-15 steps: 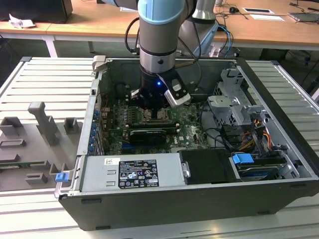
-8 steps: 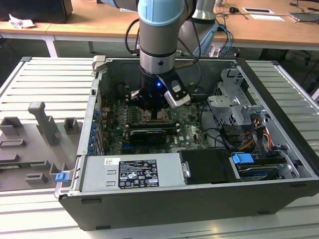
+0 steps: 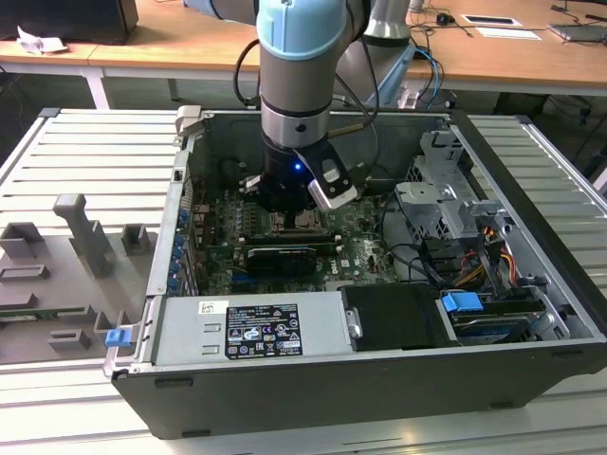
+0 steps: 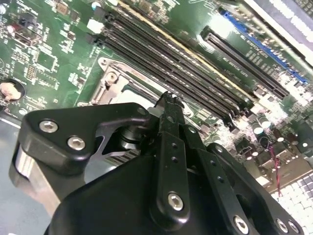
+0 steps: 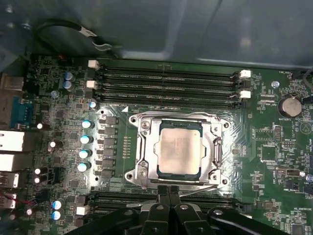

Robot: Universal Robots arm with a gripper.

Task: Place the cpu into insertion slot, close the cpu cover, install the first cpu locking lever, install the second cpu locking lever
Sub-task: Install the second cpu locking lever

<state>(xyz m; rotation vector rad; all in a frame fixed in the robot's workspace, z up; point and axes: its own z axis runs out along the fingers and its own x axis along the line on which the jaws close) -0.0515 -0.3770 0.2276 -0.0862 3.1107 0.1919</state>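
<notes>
The cpu [image 5: 179, 148] already sits in the insertion slot [image 5: 142, 172] with the cpu cover [image 5: 213, 152] closed, and the gripper [image 5: 168, 192], jaws together and empty, is at the slot's edge.

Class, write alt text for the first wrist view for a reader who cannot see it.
The cpu sits in the insertion slot on a green motherboard, with the silvery cpu cover closed around it. The black hand is at the socket's edge, between it and long memory slots.
</notes>
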